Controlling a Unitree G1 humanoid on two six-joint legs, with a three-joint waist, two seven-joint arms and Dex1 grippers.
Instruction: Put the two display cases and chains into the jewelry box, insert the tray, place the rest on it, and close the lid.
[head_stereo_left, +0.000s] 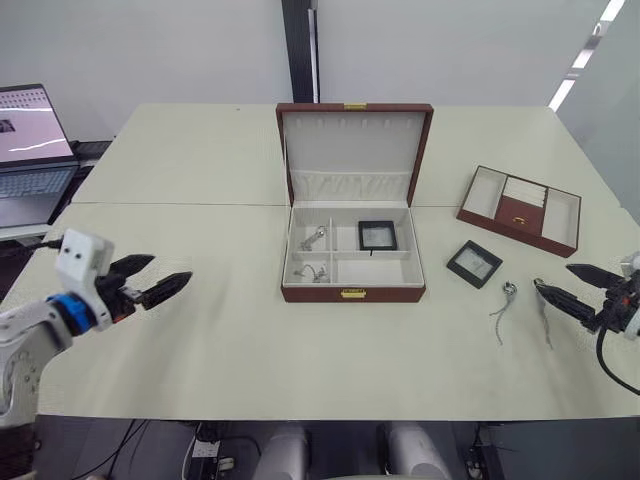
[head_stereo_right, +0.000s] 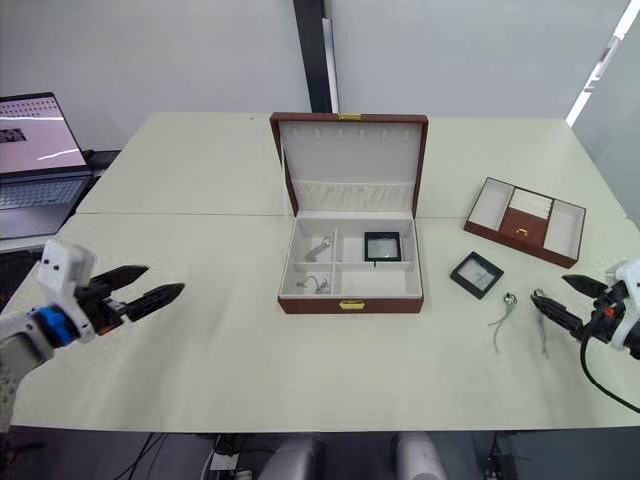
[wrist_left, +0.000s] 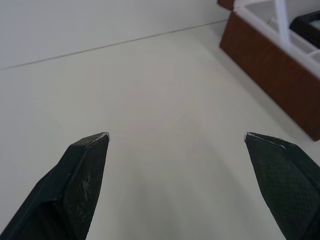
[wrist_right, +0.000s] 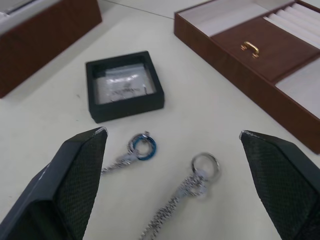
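Jewelry box (head_stereo_left: 352, 250) lies open, holding one display case (head_stereo_left: 377, 235) and chains (head_stereo_left: 312, 239)

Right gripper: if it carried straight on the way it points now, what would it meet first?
Probably the two chains on the table just ahead of the open right gripper; the black display case lies farther along that line.

Bare table (head_stereo_left: 230, 340) lies before the jewelry box (head_stereo_left: 353, 293); chains (head_stereo_left: 503, 312) and display case (head_stereo_left: 474, 263) crowd its right.
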